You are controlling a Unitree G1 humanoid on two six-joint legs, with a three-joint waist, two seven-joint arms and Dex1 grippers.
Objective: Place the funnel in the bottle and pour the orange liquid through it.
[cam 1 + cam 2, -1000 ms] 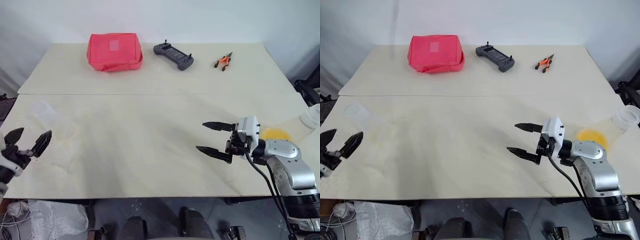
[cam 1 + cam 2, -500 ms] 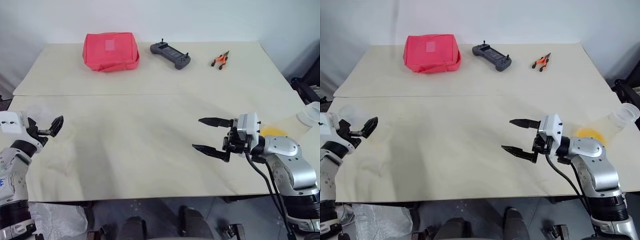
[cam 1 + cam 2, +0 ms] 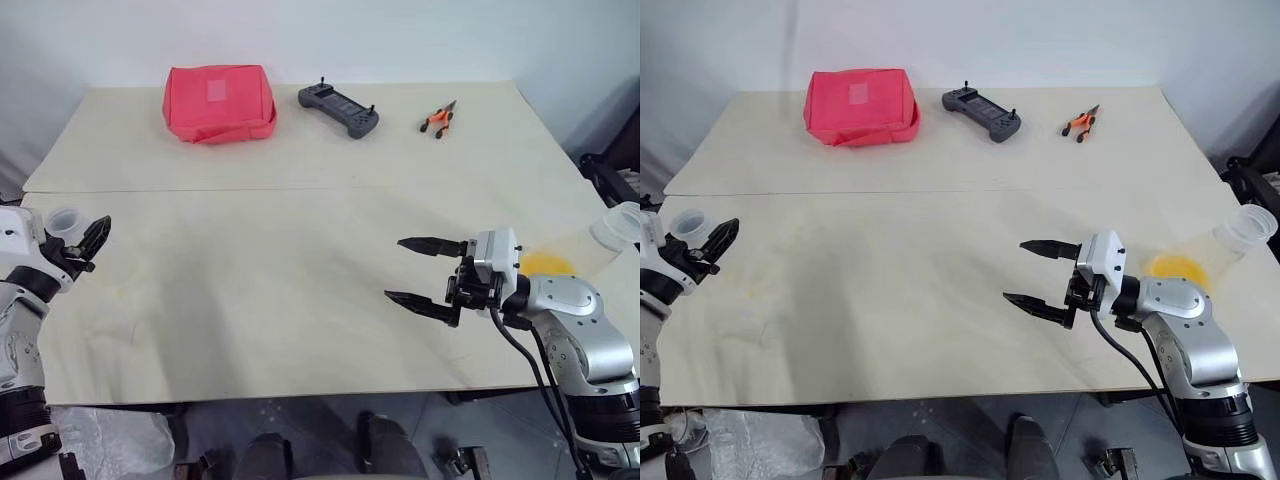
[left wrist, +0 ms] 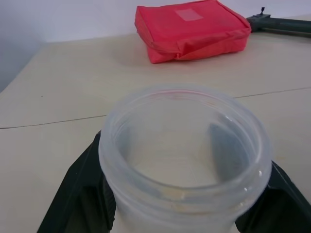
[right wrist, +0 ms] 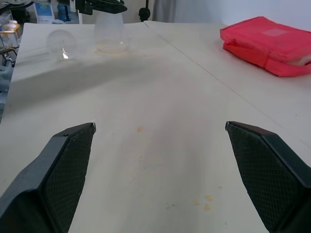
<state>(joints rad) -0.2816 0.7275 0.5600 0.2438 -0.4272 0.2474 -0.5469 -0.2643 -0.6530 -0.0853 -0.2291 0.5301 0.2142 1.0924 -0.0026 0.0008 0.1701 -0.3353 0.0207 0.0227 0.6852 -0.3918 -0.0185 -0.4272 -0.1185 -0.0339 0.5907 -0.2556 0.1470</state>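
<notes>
The pale wooden two-panel table carries a red fabric pouch at 11 o'clock. At 9 o'clock the left gripper straddles the clear flask-shaped bottle's neck; whether it grips I cannot tell. At 4 o'clock the right gripper gapes wide, empty.

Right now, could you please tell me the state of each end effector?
Left end effector: its fingers flank the clear bottle's neck; a firm grip cannot be told.
Right end effector: open, holding nothing.

2 pale wooden tabletops butt together before a plain white wall; the floor below looks dark grey.
</notes>
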